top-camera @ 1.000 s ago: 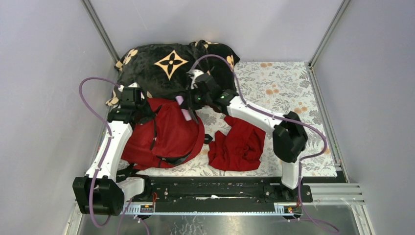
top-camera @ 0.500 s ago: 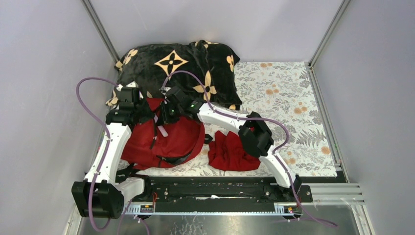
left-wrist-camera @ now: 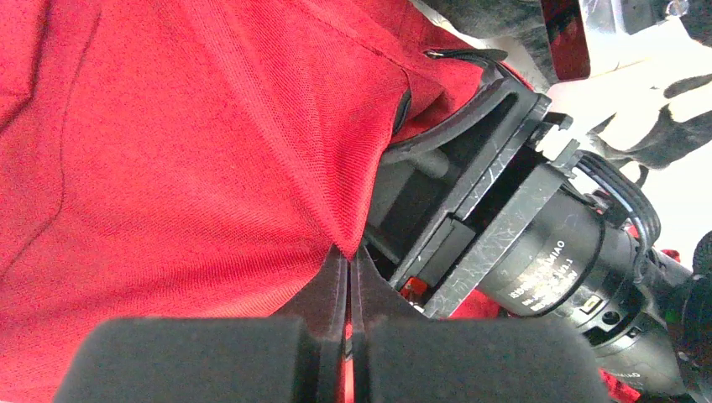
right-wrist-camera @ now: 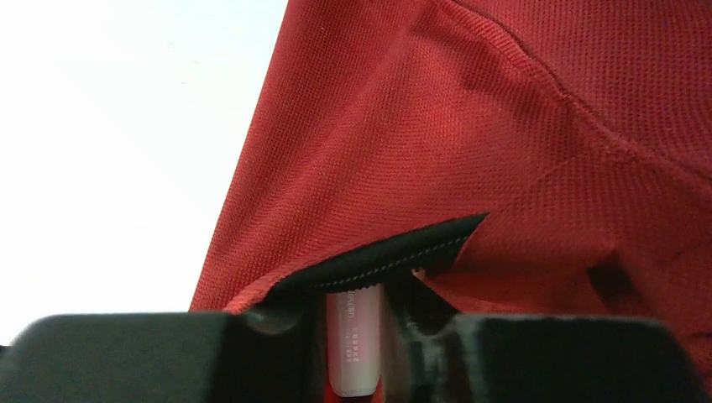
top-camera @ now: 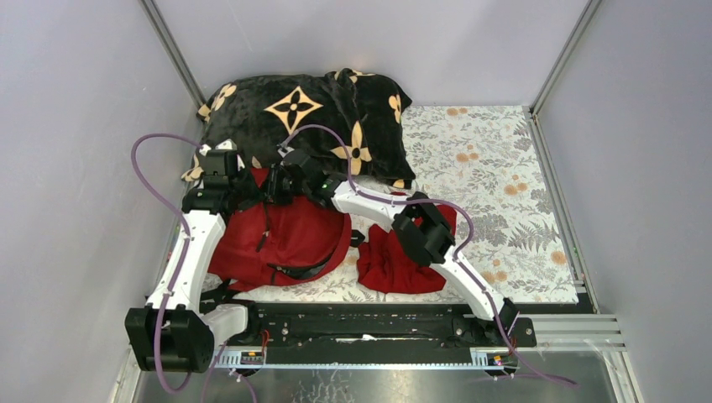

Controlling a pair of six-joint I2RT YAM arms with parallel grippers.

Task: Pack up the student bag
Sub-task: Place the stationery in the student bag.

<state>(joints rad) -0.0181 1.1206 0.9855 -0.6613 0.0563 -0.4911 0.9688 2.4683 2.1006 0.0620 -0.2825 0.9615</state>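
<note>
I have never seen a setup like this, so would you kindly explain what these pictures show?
These are two robot arms bolted at a table's near edge, each ending in a two-finger gripper. The wide picture looks down from above; the two close-ups come from cameras on the wrists. On the flowered table lie a red backpack, a smaller red cloth and a black blanket with tan flowers. The left gripper is shut, pinching the backpack's fabric. The right gripper holds a pink tube at the backpack's black zipper edge.
</note>
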